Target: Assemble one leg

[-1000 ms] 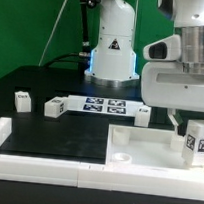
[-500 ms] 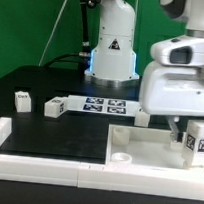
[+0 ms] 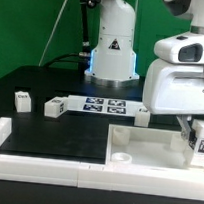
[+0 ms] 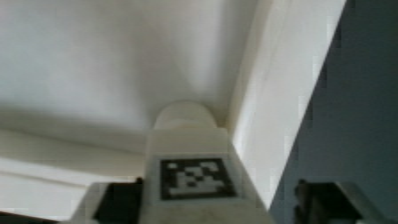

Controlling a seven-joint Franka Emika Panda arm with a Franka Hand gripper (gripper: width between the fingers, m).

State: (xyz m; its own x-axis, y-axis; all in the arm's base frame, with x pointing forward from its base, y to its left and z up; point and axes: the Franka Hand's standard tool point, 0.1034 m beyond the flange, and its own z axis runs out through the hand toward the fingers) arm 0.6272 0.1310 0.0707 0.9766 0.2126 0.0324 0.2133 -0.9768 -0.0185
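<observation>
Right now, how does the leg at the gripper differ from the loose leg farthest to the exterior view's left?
The gripper-side leg stands over a corner of the panel; the loose leg sits on the black table. The gripper-side leg is between the fingers of the gripper, clamped or not I cannot tell; the loose leg is untouched. Both are small white blocks with a black-and-white tag.
</observation>
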